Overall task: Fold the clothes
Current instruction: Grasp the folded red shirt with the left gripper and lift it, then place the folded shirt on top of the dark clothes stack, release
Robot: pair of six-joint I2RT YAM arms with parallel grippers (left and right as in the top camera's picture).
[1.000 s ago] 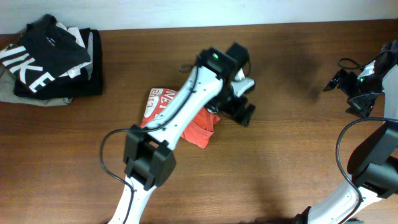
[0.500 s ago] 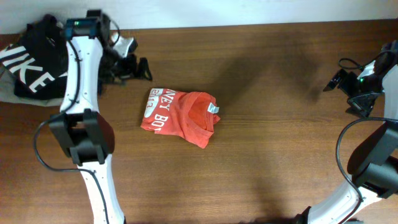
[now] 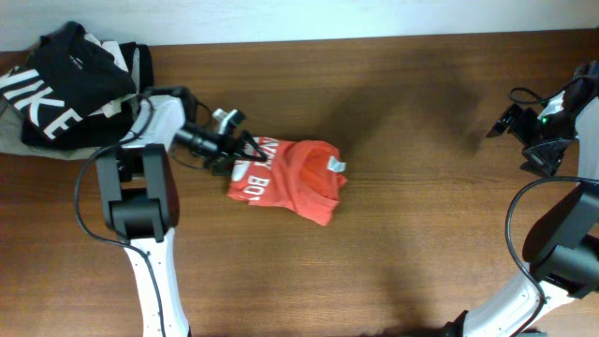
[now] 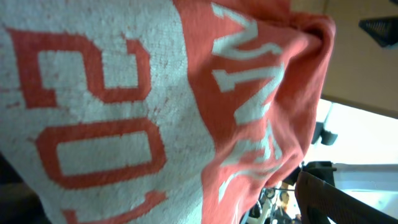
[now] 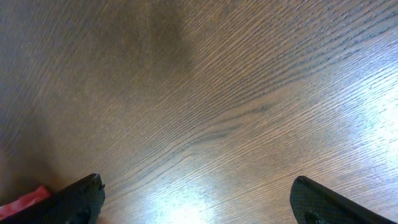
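Red-orange T-shirt (image 3: 298,180) lies bunched against the low, outstretched left gripper (image 3: 246,150).

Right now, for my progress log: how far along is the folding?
Done: the red-orange T-shirt lies in a compact, rumpled bundle on the table, white lettering up. In hand: the left gripper is at its lettered edge; fabric fills the wrist view, grip unclear. The right gripper hangs open over bare wood, away from it. Left: probably picking up the bundle.
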